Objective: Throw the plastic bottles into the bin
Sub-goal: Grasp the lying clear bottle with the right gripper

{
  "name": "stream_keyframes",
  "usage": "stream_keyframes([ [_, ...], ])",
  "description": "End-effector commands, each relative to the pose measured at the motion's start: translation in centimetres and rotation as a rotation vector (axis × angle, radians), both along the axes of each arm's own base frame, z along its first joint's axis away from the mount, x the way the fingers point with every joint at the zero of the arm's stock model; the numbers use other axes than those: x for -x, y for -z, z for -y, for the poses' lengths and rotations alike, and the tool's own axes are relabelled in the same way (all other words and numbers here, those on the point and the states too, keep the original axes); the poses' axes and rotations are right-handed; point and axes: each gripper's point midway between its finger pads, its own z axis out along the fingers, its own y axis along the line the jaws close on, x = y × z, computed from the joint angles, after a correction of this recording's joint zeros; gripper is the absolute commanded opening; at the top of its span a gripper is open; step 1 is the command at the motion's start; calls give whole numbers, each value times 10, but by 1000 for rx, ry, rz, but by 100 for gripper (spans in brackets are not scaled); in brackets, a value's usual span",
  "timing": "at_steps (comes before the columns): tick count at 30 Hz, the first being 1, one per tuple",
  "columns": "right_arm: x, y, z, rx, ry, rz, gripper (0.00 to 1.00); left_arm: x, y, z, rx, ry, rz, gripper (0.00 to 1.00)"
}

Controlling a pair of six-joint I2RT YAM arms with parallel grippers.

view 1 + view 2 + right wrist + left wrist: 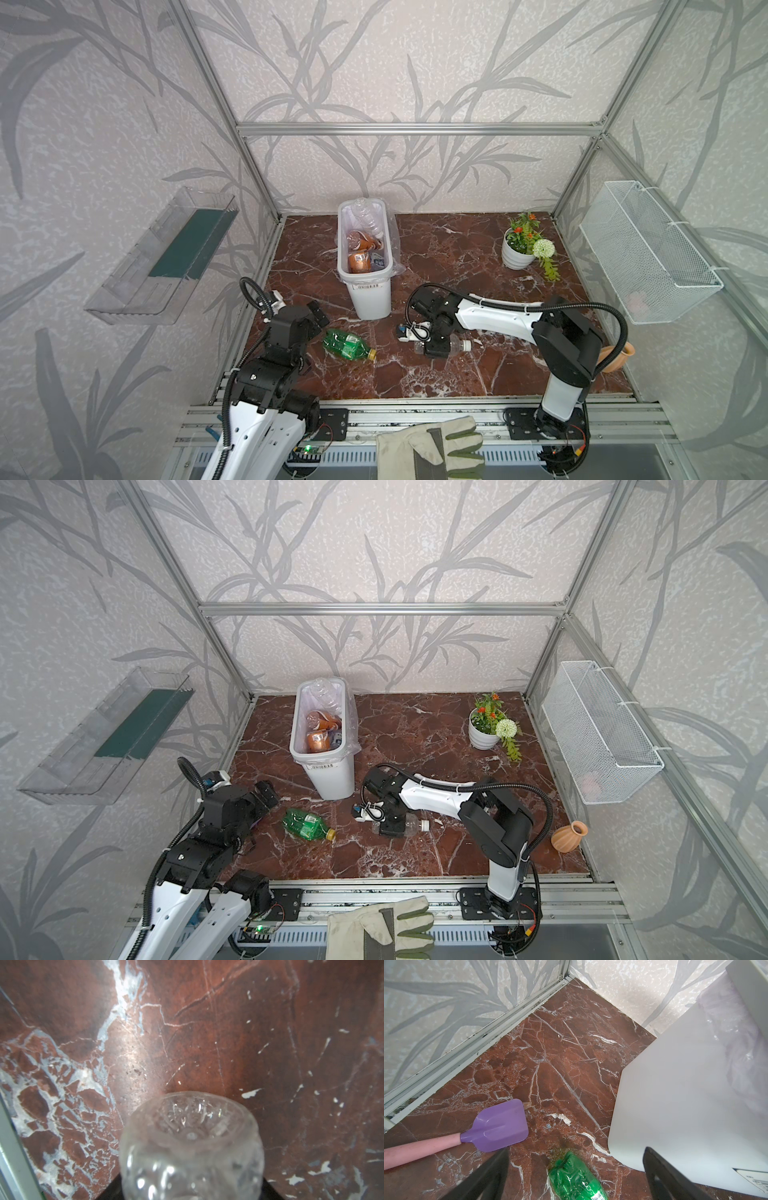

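A crushed green bottle (348, 345) (306, 823) with a yellow cap lies on the marble floor, left of centre. My left gripper (319, 314) (266, 793) hangs open above and behind its base (577, 1178), touching nothing. A clear bottle (457, 344) (412, 825) with a white cap lies on the floor under my right gripper (436, 347) (392, 827). In the right wrist view its base (191, 1142) fills the gap and the black fingers are closing on both its sides. The white bin (370, 299) (332, 779) (675, 1095) stands behind, holding brown-labelled bottles (359, 262) and clear ones.
A purple spatula (500, 1126) with a pink handle lies by the left wall rail. A white flowerpot (517, 253) stands back right and a terracotta vase (569, 835) front right. A mesh basket (648, 257) and a clear shelf (162, 257) hang on the side walls. A work glove (432, 444) lies on the front rail.
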Motion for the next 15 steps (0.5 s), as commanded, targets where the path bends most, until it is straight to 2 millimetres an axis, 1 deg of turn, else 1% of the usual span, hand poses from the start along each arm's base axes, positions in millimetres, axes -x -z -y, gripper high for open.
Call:
stream_keyframes([
  [1,2,-7,-5,-23,-13,-1,55,2,4,-3,5,-23,-13,99],
  [4,1,-17,-9,-67,6,20,57,2,5,-3,5,-20,-16,99],
  [6,-4,-29,-10,-97,37,50,57,1,5,-2,7,-19,-15,99],
  [7,-5,-31,-10,-103,59,56,57,1,6,-2,7,-18,-17,99],
  [8,-9,-45,-11,-140,82,76,57,1,6,-1,11,-17,-18,99],
  [10,-12,-61,-13,-201,116,87,56,2,8,-1,15,-17,-24,99],
  [12,-19,-83,-16,-284,155,126,55,3,9,-2,18,-27,-23,99],
  [14,-25,-108,-19,-376,188,178,55,5,11,-5,20,-42,-25,99],
  [15,-27,-125,-19,-427,206,209,55,7,13,-6,22,-52,-30,99],
])
